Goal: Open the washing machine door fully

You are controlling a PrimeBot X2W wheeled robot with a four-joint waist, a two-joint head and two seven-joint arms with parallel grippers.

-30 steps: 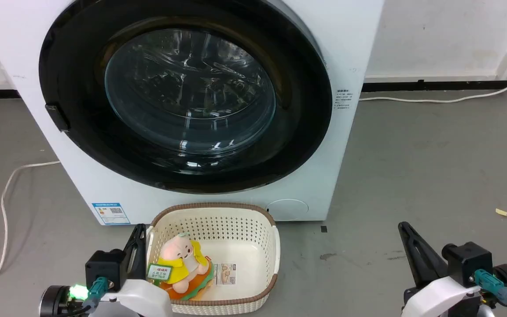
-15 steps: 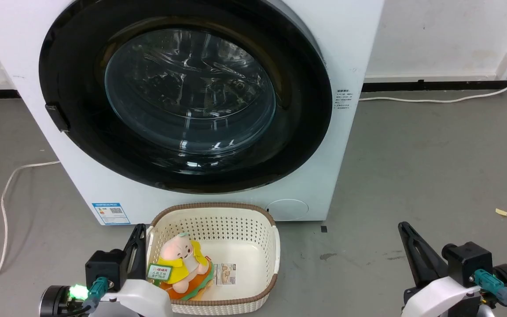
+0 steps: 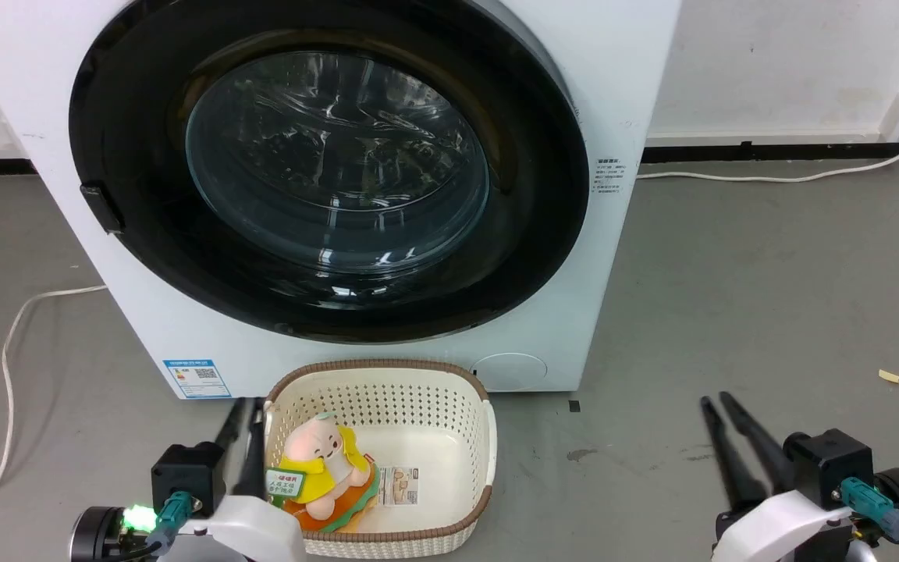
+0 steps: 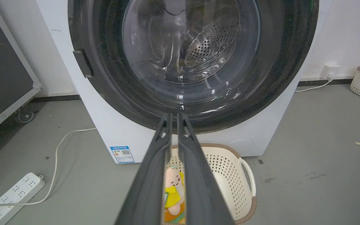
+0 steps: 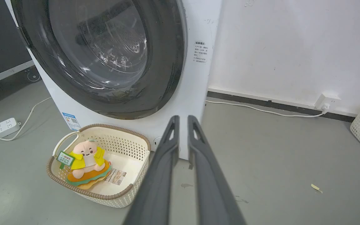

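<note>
Head view: one washing machine door [image 3: 332, 156], shut; two empty end effectors [image 3: 250, 404] [image 3: 714, 397], barely parted.

Light is bright and even, glare streaks the washing machine door [image 3: 328, 168] at 6 o'clock, wrist-view edges warp.

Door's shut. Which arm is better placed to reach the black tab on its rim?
Left, probably. The black tab sits on the washing machine door's left rim, on the left gripper's side; the right gripper hangs beyond the door's right edge.
</note>
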